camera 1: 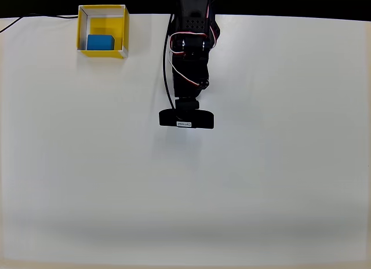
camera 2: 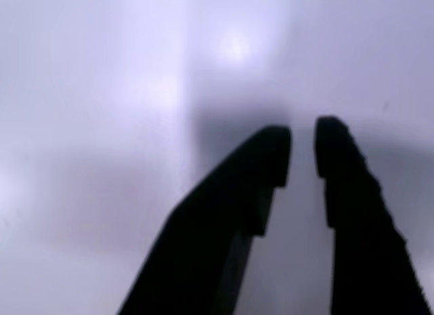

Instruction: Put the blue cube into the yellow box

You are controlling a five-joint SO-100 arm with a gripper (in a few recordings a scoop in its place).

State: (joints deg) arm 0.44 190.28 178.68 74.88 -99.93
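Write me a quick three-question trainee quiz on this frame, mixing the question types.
1. True or false: the blue cube lies inside the yellow box.
2. Multiple choice: in the overhead view, the box sits at the A) top left, B) bottom right, C) centre of the table.
3. Short answer: in the wrist view, what is between the fingers of the tool?

Key
1. True; it rests on the box floor.
2. A.
3. Nothing; a narrow gap between the fingers shows only bare table surface.
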